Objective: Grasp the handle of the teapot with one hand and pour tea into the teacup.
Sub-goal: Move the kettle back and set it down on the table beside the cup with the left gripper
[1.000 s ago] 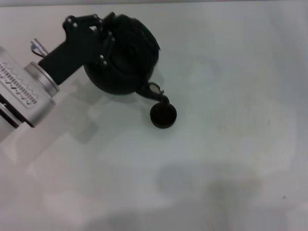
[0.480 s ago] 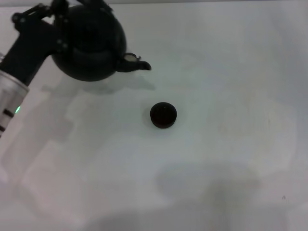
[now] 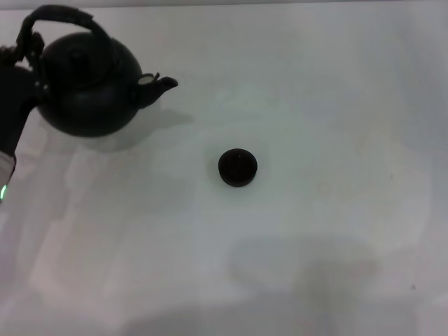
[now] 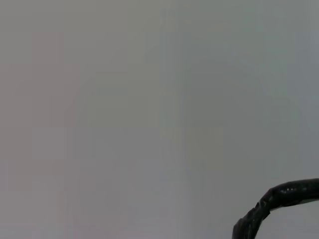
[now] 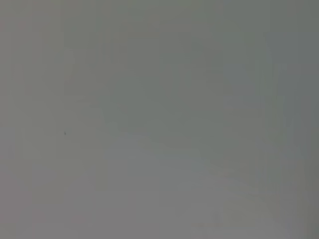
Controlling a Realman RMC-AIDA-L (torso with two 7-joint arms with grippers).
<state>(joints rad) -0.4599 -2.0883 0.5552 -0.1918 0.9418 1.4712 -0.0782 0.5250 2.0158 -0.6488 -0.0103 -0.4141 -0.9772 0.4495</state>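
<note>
The matte-black teapot is held upright above the table at the far left of the head view, its short spout pointing right. The dark arched handle curves over its top. My left gripper is at the left edge of the view, shut on the left end of the handle. A piece of the handle shows in the left wrist view. The small dark teacup sits alone near the middle of the table, well to the right of the spout and nearer to me. My right gripper is out of view.
The white table fills the view. A faint shadow lies on it near the front. The right wrist view shows only plain grey surface.
The teapot was tilted with its spout over the teacup. My left gripper has carried it back and to the left and turned it upright. The teacup has not moved.
</note>
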